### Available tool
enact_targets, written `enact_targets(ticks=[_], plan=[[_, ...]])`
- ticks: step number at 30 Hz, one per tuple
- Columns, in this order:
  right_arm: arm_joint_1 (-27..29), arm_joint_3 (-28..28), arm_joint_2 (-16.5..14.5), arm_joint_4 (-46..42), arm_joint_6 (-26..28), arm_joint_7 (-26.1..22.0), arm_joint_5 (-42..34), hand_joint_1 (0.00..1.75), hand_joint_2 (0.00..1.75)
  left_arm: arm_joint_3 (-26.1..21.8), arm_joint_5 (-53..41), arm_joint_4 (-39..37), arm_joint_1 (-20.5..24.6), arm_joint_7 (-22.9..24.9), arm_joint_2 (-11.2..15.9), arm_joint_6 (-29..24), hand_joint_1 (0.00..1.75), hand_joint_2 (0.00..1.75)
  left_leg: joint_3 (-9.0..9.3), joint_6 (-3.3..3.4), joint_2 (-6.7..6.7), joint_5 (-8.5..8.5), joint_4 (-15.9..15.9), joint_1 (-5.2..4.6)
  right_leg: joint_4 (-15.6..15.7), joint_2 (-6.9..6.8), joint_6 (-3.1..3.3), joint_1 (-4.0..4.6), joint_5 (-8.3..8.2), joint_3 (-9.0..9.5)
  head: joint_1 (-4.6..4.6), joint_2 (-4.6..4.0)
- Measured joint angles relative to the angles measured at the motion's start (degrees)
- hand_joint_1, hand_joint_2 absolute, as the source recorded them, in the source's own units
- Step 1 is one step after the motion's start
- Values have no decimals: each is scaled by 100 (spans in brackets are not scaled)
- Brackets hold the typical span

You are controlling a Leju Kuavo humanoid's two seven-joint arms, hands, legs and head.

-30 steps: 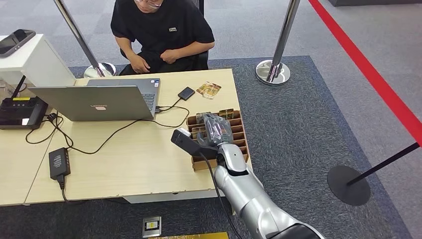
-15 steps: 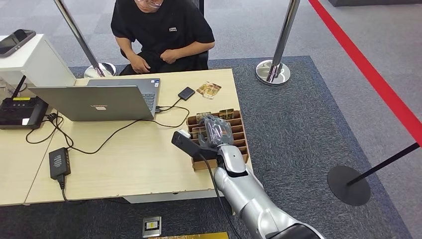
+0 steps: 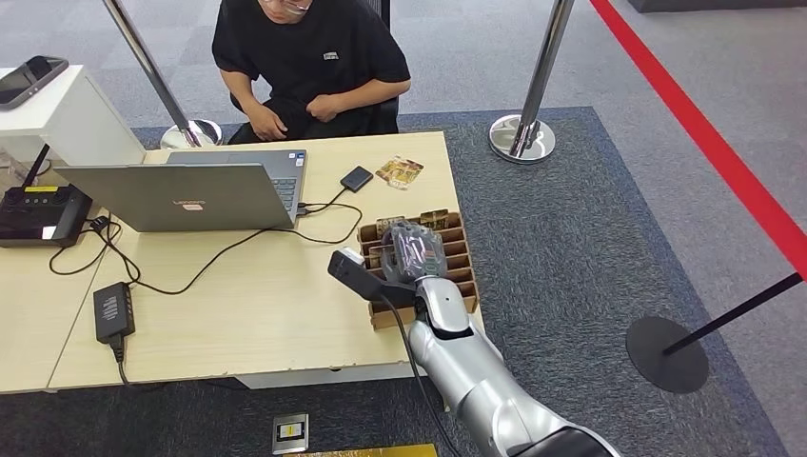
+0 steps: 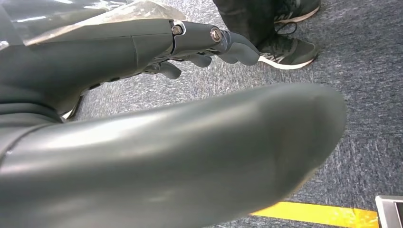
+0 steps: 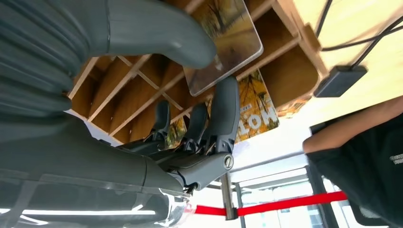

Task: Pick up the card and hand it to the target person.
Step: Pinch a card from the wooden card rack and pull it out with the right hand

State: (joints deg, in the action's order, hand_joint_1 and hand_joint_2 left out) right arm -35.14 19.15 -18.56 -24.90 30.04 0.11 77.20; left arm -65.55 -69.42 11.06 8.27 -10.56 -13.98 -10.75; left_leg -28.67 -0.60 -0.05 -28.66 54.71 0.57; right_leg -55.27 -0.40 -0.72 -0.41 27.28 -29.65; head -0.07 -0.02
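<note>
Right hand barely moved since earlier frame, pinching card between thumb and fingers over slotted box on counter. Left hand hangs, fingers curled, nothing held.

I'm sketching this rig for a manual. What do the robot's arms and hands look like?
The right arm is smooth silver with rounded segments, and a black cable runs along it. The right hand has a grey ribbed cover, a thick grey thumb and darker fingers, under clear plastic film. The left hand is the same dark grey, with small metal screws.
</note>
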Motion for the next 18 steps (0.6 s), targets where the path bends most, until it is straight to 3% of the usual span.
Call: enact_targets(ticks=[11,18], plan=[[27,1,-1,34,299,140,209,116,175,0,4,0,1,-2,-1,-4,0,0,0,0,0,0,0,0,0,0,0,0,0,0,0,0],[25,2,-66,36,203,442,345,118,175,1,17,0,2,-26,2,-7,0,0,1,0,0,0,0,0,0,0,0,0,0,0,0,0]])
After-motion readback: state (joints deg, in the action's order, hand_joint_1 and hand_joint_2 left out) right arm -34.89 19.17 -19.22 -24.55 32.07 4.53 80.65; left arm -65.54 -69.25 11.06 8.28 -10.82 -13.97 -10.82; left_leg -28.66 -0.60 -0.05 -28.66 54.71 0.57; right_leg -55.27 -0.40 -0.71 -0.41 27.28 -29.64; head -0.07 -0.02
